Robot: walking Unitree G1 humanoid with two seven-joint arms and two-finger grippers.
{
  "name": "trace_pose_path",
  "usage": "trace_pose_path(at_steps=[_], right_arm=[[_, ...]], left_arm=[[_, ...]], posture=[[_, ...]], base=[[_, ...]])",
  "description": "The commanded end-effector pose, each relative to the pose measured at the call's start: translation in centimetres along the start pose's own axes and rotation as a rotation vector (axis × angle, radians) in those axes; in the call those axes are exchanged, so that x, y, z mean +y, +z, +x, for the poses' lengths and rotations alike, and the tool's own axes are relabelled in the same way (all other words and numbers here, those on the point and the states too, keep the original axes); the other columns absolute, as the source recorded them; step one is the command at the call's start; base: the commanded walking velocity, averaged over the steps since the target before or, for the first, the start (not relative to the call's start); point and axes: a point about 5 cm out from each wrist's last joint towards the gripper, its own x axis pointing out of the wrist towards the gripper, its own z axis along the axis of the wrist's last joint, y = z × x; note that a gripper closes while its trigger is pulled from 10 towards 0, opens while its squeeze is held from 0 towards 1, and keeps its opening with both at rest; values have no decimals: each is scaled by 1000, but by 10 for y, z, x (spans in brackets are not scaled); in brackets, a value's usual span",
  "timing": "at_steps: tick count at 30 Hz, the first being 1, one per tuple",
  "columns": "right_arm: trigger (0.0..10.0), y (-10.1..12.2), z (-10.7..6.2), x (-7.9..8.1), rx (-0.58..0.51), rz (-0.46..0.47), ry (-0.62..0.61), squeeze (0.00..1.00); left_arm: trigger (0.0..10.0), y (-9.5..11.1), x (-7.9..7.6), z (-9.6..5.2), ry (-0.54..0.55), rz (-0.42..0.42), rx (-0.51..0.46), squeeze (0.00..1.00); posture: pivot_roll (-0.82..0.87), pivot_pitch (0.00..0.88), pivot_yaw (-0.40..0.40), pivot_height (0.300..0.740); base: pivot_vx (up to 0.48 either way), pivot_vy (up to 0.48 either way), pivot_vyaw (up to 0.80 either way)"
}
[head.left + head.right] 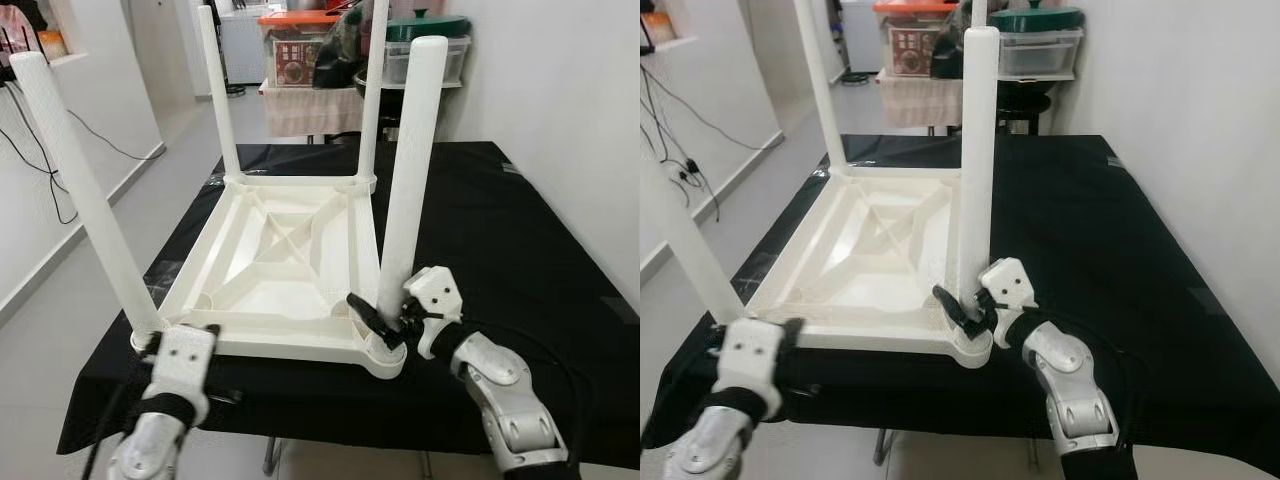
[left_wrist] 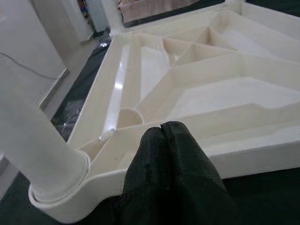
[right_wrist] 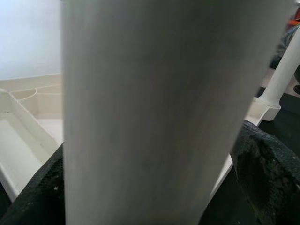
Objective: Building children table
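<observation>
A white plastic children's table (image 1: 270,250) lies upside down on a black-covered worktable (image 1: 500,230), with its legs pointing up. My right gripper (image 1: 388,325) is shut on the near-right leg (image 1: 410,170) just above its corner socket. In the right wrist view that leg (image 3: 154,112) stands between the two black fingers (image 3: 262,173). My left gripper (image 2: 161,136) is shut with nothing in it. It is moving just above the table's near rim, beside the near-left leg (image 1: 85,190). The two far legs (image 1: 218,90) stand in the back corners.
Behind the worktable stand stacked storage boxes (image 1: 300,45) and a green-lidded container (image 1: 425,30). A white wall runs close along the right side. Grey floor with a loose cable (image 1: 40,150) lies to the left. The black cloth is bare right of the white table.
</observation>
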Motion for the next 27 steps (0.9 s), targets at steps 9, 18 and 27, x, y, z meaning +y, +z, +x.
trace_pose_path(at_steps=[9,18,27], right_arm=[[10000,-16,-14,-9,84,47,-40,0],[10000,-18,-25,-3,93,99,-92,0],[10000,-8,-21,20,91,105,-77,0]], left_arm=[[10000,-5,1,-1,-53,-4,23,0],[10000,4,0,16,-82,54,-9,0],[10000,4,-2,22,-98,46,6,0]], posture=[[-40,0,-21,740],[-79,0,-3,740],[-88,0,6,740]], base=[[0,0,0],[0,0,0],[0,312,0]])
